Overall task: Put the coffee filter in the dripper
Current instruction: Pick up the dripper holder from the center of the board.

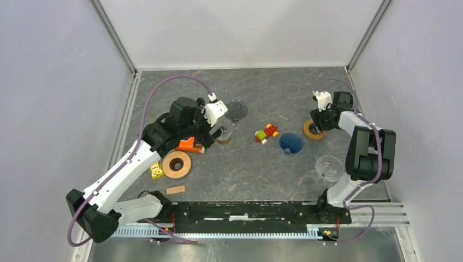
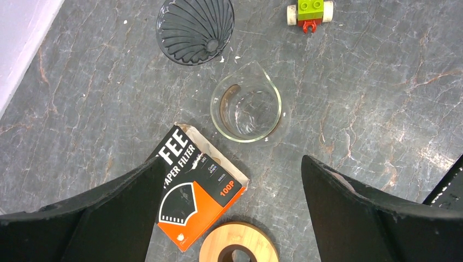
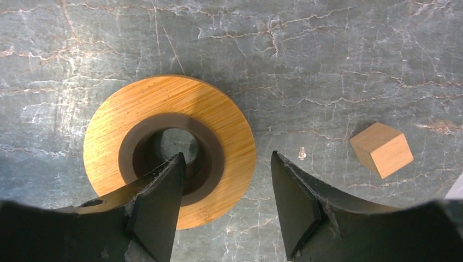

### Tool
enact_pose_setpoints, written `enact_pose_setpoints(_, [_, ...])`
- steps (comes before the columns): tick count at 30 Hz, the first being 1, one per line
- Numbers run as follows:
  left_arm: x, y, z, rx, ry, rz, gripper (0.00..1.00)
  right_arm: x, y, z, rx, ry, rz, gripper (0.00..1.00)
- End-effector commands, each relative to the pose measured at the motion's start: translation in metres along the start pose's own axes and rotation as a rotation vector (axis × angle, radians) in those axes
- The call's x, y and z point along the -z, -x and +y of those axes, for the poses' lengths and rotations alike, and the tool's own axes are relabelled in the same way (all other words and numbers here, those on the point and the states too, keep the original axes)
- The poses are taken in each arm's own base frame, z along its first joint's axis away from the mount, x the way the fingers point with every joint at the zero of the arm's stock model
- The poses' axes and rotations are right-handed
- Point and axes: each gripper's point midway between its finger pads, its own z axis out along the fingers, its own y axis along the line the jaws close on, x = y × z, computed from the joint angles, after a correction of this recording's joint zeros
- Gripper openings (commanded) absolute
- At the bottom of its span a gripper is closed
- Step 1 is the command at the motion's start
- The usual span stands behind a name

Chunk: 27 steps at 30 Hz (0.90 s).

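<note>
Orange and black, the filter pack (image 2: 199, 188) lies flat on the table (image 2: 355, 82), just beside the glass cup (image 2: 247, 109). No filter is out of it yet. The grey dripper (image 2: 195, 30), on the far side of the cup, has nothing in it. The left claw (image 2: 232, 164) hangs over the pack, wide open, holding nothing. The right claw (image 3: 226, 158) is partly open around the edge of a wooden ring (image 3: 125, 109), not squeezing it. Almost all the job is left.
</note>
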Motion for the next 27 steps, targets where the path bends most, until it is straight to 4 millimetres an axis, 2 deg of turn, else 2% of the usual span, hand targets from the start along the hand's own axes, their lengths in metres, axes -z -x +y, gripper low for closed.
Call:
enact_pose_setpoints(1, [0.006, 0.015, 0.001, -0.011, 0.007, -0.082, 1.00, -0.004, 0.013, -0.007, -0.001, 0.015, -0.019, 0.63])
enact_pose_setpoints(8, [0.006, 0.012, 0.002, -0.019, 0.015, -0.083, 1.00, -0.009, 0.009, 0.000, -0.005, 0.068, -0.001, 0.52])
enact_pose_setpoints(16, [0.005, 0.011, 0.004, -0.016, 0.029, -0.081, 1.00, 0.001, 0.019, -0.003, -0.004, 0.068, -0.033, 0.44])
enact_pose_setpoints(18, [0.005, 0.011, 0.006, -0.006, 0.042, -0.081, 1.00, 0.005, 0.024, -0.005, 0.002, 0.064, -0.044, 0.39])
enact_pose_setpoints(22, [0.005, 0.012, 0.017, 0.028, 0.105, -0.071, 1.00, 0.025, 0.049, -0.013, 0.027, 0.052, -0.096, 0.28])
enact_pose_setpoints(27, [0.001, 0.013, 0.029, 0.103, 0.142, -0.066, 1.00, 0.059, 0.089, -0.010, 0.041, 0.089, -0.188, 0.23])
